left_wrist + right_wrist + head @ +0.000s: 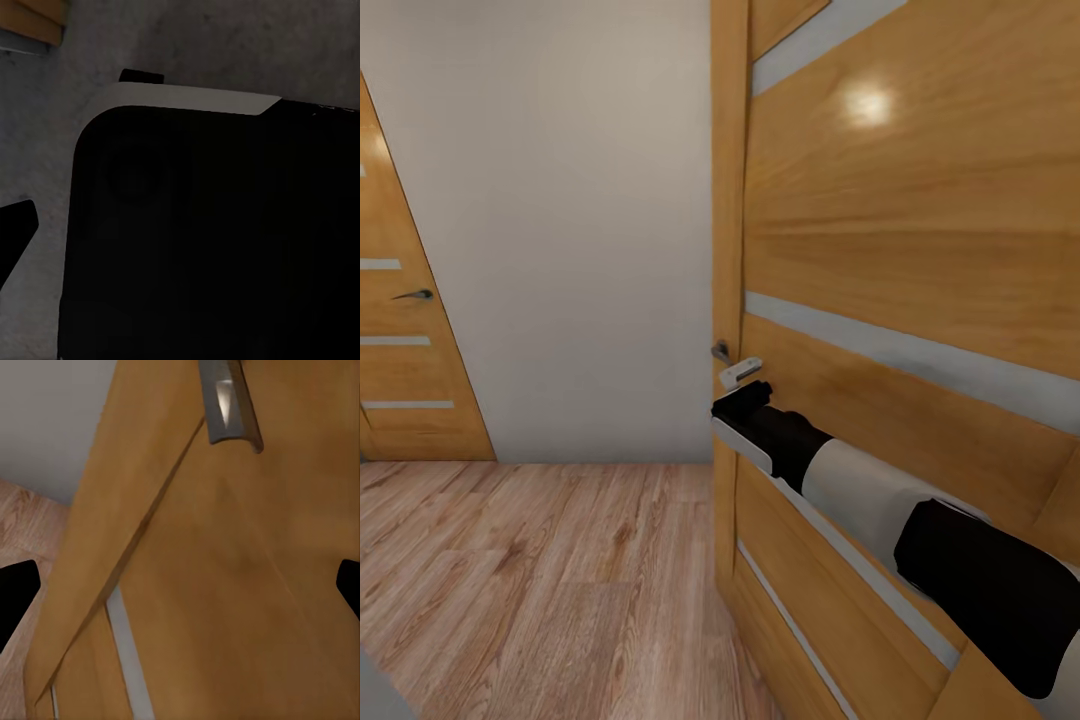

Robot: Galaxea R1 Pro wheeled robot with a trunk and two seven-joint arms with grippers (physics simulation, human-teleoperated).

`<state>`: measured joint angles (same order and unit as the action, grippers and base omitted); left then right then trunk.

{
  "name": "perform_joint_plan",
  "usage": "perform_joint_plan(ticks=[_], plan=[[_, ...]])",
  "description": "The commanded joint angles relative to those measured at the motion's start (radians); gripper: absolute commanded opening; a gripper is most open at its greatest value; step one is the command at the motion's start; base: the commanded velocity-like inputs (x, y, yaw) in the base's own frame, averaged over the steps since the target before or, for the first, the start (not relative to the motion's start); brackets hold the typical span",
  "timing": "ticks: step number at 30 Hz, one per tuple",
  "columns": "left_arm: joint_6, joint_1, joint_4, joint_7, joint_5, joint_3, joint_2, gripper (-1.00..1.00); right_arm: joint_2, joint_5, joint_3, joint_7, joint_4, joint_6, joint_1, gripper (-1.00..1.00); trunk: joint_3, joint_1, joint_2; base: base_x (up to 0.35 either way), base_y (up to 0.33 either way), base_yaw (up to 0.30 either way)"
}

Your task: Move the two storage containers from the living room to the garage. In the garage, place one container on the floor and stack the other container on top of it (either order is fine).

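No orange-red ribbed storage containers to be seen anywhere here; where they lie cannot be told from these views. Facing instead a light wooden door with frosted glass strips (920,250), its long edge upright, standing ajar with its free edge toward the white wall. Grey metal lever handle (721,351) just off that edge, directly ahead of the right gripper (743,372), whose black-and-white arm reaches along the door's face. In the right wrist view, dark fingertips (15,592) set wide apart, the handle (229,401) beyond them and not between. Left gripper's spread impossible to tell. Right arm clearly the nearer to the handle.
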<state>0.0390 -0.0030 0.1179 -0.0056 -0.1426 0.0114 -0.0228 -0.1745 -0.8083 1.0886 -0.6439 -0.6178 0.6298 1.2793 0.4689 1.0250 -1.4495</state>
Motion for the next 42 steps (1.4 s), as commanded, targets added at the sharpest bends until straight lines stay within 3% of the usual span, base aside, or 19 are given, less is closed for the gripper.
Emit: perform_joint_plan(ticks=[1,6,36,42], plan=[[0.002,0.0,0.0,-0.001,-0.008,0.001,0.0,1.0,0.0,-0.003,0.002,-0.011,0.011,0.01,0.002,1.0,0.001,0.0,-0.001,0.0,0.0,0.0],[0.002,0.0,-0.001,-0.002,-0.008,0.0,0.0,1.0,0.0,-0.005,-0.001,-0.011,0.066,0.008,0.002,1.0,0.001,0.0,-0.001,0.16,0.0,0.0],[0.006,0.0,0.0,0.001,-0.007,0.001,0.0,1.0,0.0,-0.003,-0.003,-0.011,0.076,0.009,0.002,1.0,0.001,0.0,-0.001,0.049,-0.018,0.0],[0.007,0.0,0.0,0.001,-0.008,0.001,0.0,1.0,0.0,-0.005,-0.021,-0.011,0.127,0.008,0.002,1.0,0.001,0.0,-0.001,0.0,0.0,0.0]])
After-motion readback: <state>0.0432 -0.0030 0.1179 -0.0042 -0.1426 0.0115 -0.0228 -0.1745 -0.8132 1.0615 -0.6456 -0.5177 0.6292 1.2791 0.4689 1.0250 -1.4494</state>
